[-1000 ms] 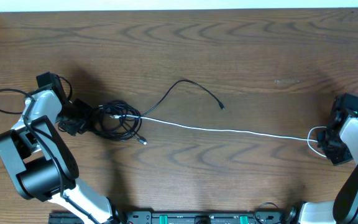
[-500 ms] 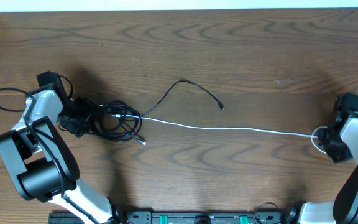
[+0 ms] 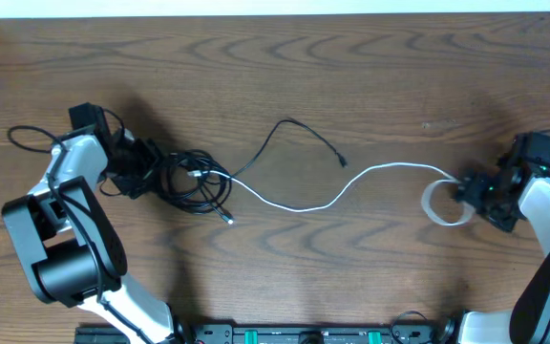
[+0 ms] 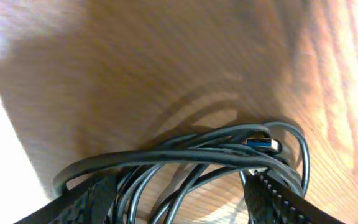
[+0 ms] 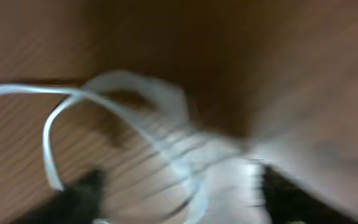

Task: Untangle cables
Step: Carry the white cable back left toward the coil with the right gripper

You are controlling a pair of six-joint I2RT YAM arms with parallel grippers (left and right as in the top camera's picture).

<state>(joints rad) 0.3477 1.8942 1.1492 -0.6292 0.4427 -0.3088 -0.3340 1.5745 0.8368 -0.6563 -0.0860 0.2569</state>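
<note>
A knot of black cables [image 3: 194,182] lies at the left of the wooden table, with one thin black end [image 3: 343,162] curving out to the right. My left gripper [image 3: 151,175] is at the knot's left side. It is open, and the black strands [image 4: 185,155] and a blue-tipped plug [image 4: 261,143] pass between its fingers [image 4: 89,199]. A white cable [image 3: 299,205] leaves the knot in a slack wave and ends in a loop [image 3: 439,203]. My right gripper [image 3: 464,191] is open beside that loop [image 5: 123,118], in a blurred view.
A thick black arm wire [image 3: 29,134] loops at the far left behind my left arm. The arm bases and a rail [image 3: 304,334] run along the near edge. The table's far edge [image 3: 275,15] meets a white strip at the top.
The right gripper opened and moved left, and the taut white cable went slack into a wave. The left gripper opened and shifted right with the black knot.
</note>
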